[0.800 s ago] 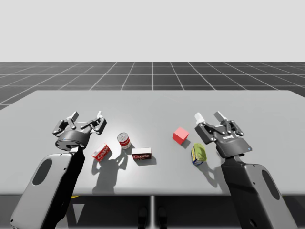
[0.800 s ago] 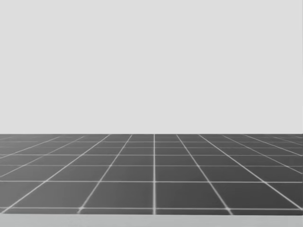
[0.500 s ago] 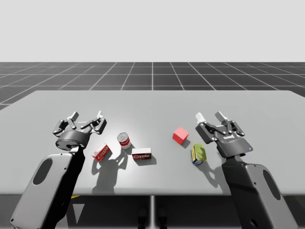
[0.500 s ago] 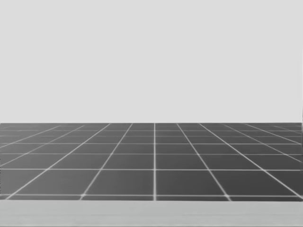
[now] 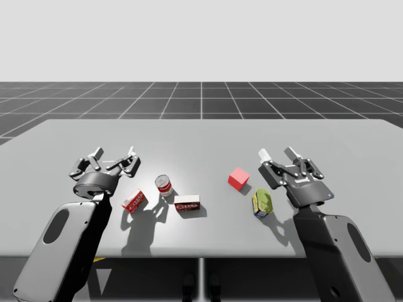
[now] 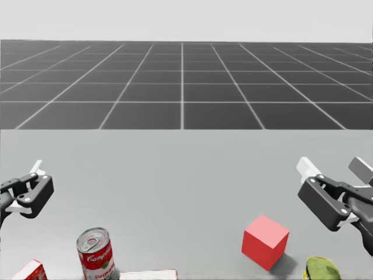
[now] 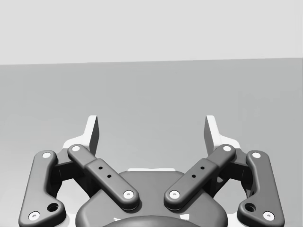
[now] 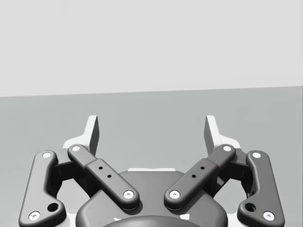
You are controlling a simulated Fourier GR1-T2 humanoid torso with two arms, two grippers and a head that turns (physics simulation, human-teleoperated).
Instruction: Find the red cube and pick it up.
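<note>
Nothing on the flat grey table (image 5: 201,135) has moved, but my head has tipped down and now sees the small red cube (image 6: 265,241) lying near my right gripper (image 5: 277,153). That gripper should go over the cube and come down with one finger on each flat side. Both arms reach forward, and my left gripper (image 5: 114,151) and the right are spread wide, holding nothing.

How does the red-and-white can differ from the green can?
The red-and-white can stands upright; the green can stands upright too. The red-and-white can sits near my left hand, the green can by my right hand. Both rest on the table, ungrasped.
</note>
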